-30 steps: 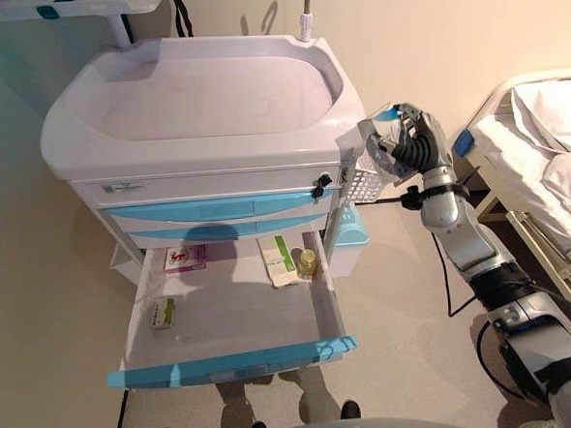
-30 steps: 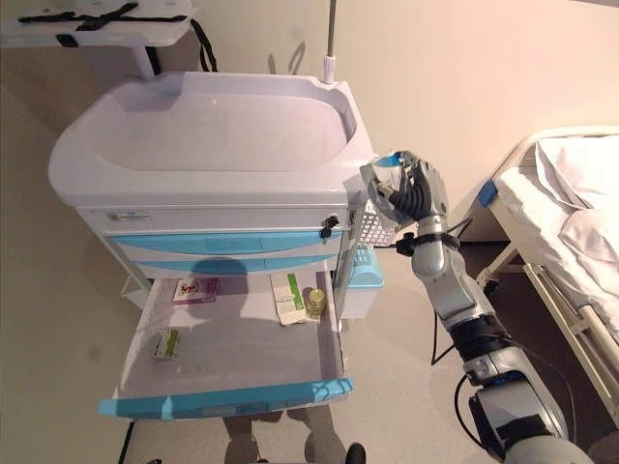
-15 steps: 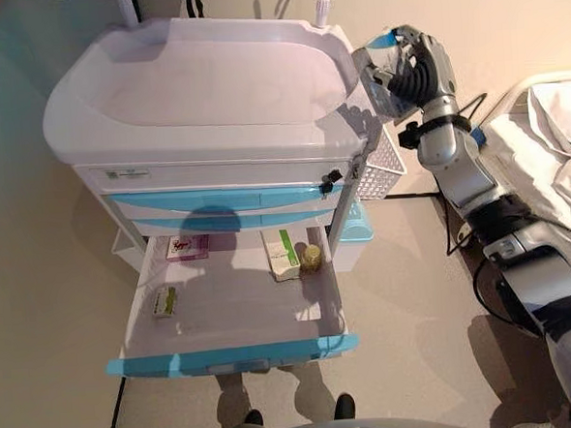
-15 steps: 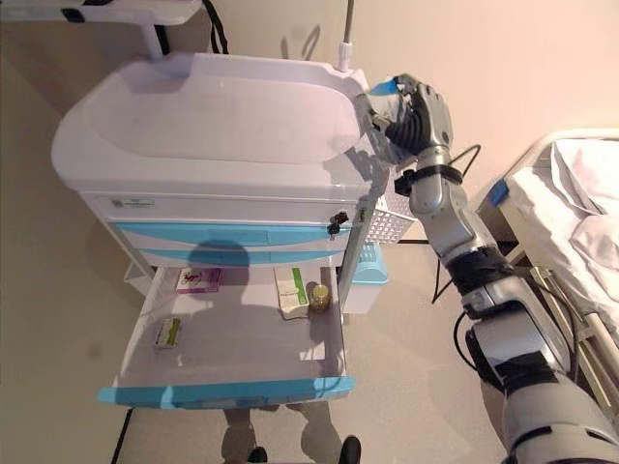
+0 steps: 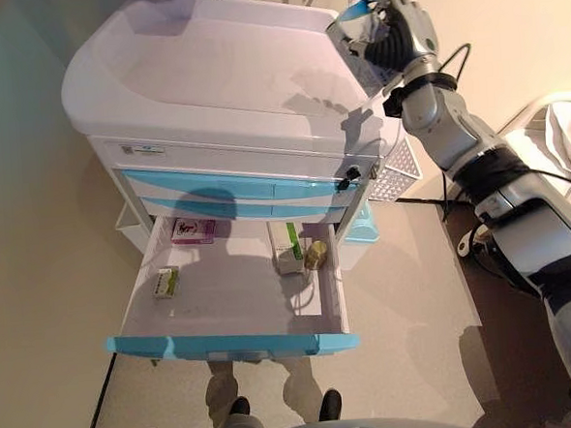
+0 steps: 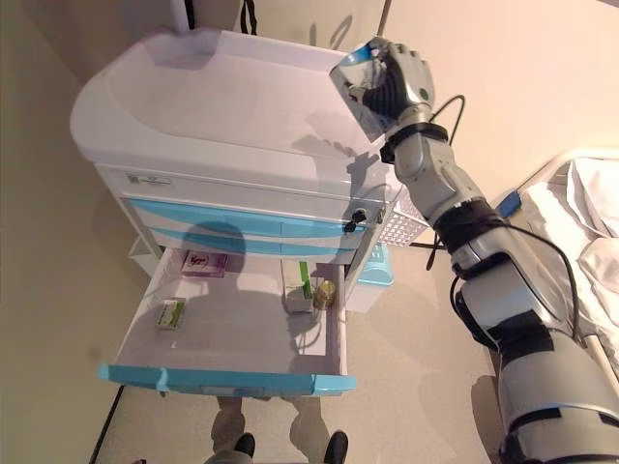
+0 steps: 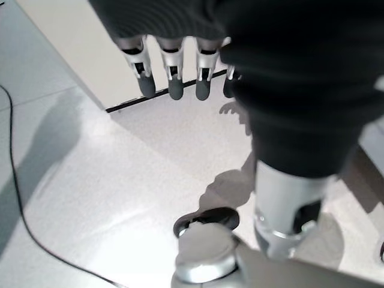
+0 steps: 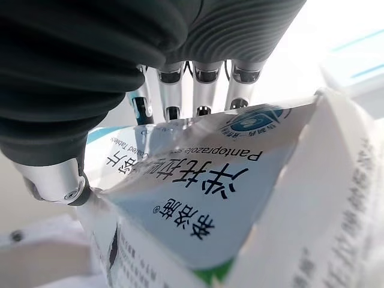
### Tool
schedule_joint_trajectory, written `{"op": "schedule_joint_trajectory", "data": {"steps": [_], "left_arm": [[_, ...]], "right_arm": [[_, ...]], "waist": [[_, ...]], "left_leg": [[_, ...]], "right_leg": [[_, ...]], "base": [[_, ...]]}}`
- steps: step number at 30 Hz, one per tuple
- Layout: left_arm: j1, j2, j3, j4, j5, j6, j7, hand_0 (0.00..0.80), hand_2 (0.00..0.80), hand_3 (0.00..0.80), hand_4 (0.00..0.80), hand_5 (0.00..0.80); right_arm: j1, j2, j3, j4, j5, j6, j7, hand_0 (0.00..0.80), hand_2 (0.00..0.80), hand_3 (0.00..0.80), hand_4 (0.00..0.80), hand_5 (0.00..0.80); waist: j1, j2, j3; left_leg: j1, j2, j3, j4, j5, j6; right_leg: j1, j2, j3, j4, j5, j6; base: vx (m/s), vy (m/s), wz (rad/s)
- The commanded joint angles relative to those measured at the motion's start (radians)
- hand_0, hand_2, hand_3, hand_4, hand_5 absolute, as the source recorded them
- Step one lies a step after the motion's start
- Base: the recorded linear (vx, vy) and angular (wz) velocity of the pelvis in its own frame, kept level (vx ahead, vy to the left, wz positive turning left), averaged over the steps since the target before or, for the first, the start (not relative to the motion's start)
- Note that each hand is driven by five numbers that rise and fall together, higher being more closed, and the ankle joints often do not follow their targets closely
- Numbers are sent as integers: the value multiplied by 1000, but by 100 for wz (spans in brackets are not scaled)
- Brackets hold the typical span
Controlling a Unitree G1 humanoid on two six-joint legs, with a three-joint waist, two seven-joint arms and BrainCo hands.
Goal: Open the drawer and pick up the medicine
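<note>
My right hand (image 5: 399, 38) is raised over the back right corner of the white cart top (image 5: 209, 68), shut on a white medicine box (image 5: 355, 20) with a blue corner. The right wrist view shows that box (image 8: 240, 180) filling the space under the curled fingers (image 8: 207, 78). The cart's bottom drawer (image 5: 231, 345) stands pulled out, its blue front toward me. Inside lie a pink box (image 5: 192, 229), a small green box (image 5: 165, 280), a white and green box (image 5: 287, 246) and a small yellow bottle (image 5: 316, 255). My left hand (image 7: 173, 72) hangs over the floor, fingers straight.
A white wire basket (image 5: 400, 168) hangs on the cart's right side, with a pale blue bin (image 5: 364, 225) below it. A bed with white sheets (image 5: 563, 124) stands at the far right. Two shut blue drawers (image 5: 226, 187) sit above the open one.
My right hand has lifted the medicine box from beside the cart's right side up over its top right corner. The camera has shifted; the drawer and its contents are unmoved.
</note>
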Motion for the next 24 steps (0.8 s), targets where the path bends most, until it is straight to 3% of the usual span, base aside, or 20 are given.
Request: {"op": "schedule_joint_trajectory", "data": {"steps": [1,10,24], "left_arm": [[-50,65,-8,60,-34,-3,31,0,0,0,0,0],[-64,86,-15,73,-45,-3,39,0,0,0,0,0],[-76,107,-37,67,-58,-15,38,0,0,0,0,0]], "right_arm": [[-182,0,52,107,-28,-15,0,800,800,800,800,800],[-267,66,126,248,-42,-12,25,800,800,800,800,800],[-298,110,155,387,-49,-17,46,800,800,800,800,800]], "waist": [[30,-38,5],[59,-69,18],[97,-88,33]], "left_leg": [[-77,-46,-56,8,23,42],[-96,-45,-73,13,28,39],[-118,-44,-96,15,36,36]], "right_leg": [[44,3,-10,32,-41,75],[31,6,-15,31,-36,76],[18,8,-34,23,-27,77]], "base": [[3,-14,4],[0,-5,6],[2,-1,5]]}}
